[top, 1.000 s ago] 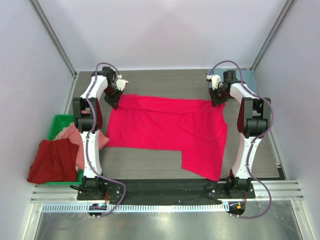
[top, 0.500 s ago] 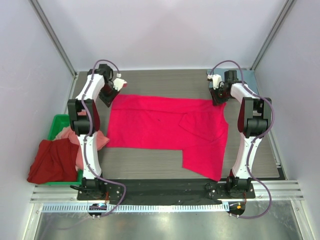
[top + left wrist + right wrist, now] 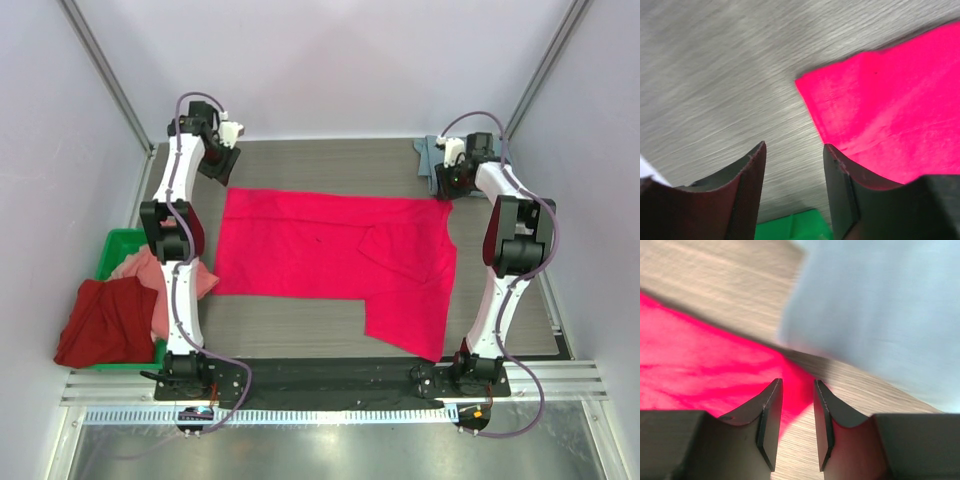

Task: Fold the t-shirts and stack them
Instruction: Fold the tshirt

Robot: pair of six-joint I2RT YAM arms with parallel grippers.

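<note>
A bright crimson-pink t-shirt [image 3: 330, 255] lies spread flat across the middle of the table. My left gripper [image 3: 218, 163] hangs open and empty above bare table, just beyond the shirt's far left corner [image 3: 875, 105]; its fingers [image 3: 752, 165] hold nothing. My right gripper [image 3: 447, 183] hovers by the far right corner [image 3: 705, 370], jaws a little apart with nothing between them. A dusty blue-grey t-shirt [image 3: 880, 305] lies folded at the back right [image 3: 428, 155]. A salmon pink t-shirt [image 3: 140, 270] and a dark red t-shirt [image 3: 105, 320] are heaped at the left.
A green plastic bin [image 3: 108, 248] stands at the table's left edge under the heaped shirts, and shows in the left wrist view [image 3: 795, 226]. Grey walls close the table on three sides. Both arm bases stand at the near edge.
Both grippers let go of the crimson shirt's far corners and drew back toward the far wall. The left jaws opened wide, the right a little. The shirt stays flat.
</note>
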